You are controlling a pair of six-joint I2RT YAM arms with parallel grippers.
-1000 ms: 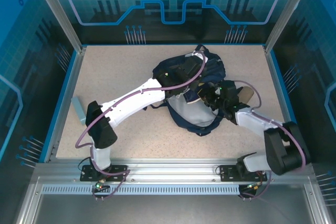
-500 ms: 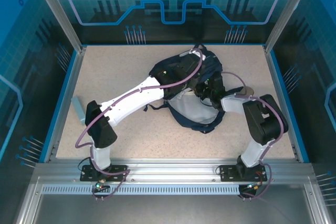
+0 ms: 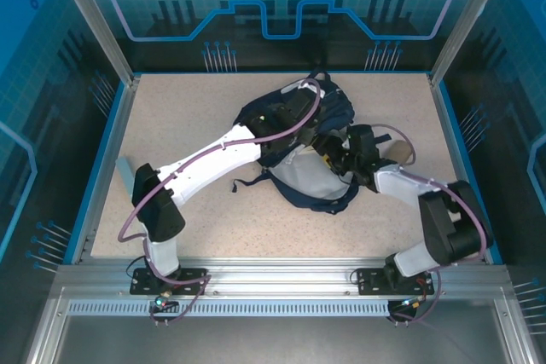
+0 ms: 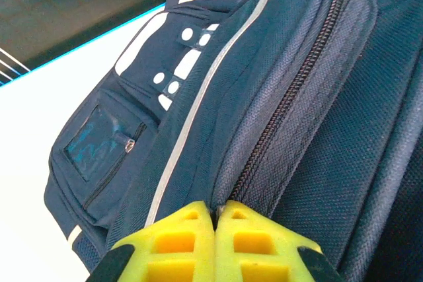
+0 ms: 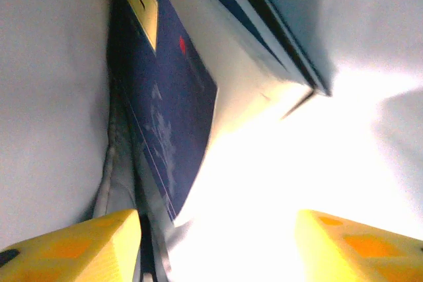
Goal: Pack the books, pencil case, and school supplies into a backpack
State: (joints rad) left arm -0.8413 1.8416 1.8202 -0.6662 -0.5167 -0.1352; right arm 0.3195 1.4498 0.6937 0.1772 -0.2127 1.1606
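Right claw [image 5: 218, 246] gapes open inside the backpack [image 3: 341, 110], the books [image 5: 173, 123] lying just beyond its spread fingers.

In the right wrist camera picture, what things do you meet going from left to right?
A yellow gripper finger → navy book with a gold mark → the other yellow gripper finger.

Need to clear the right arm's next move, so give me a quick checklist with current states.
1. The left gripper shut on the backpack at its zipper seam: ok.
2. The right gripper open: ok.
3. Nothing caught between the right gripper's fingers: ok.
4. The books lying inside the backpack, against its light lining: ok.
5. Remaining items packed: cannot tell.
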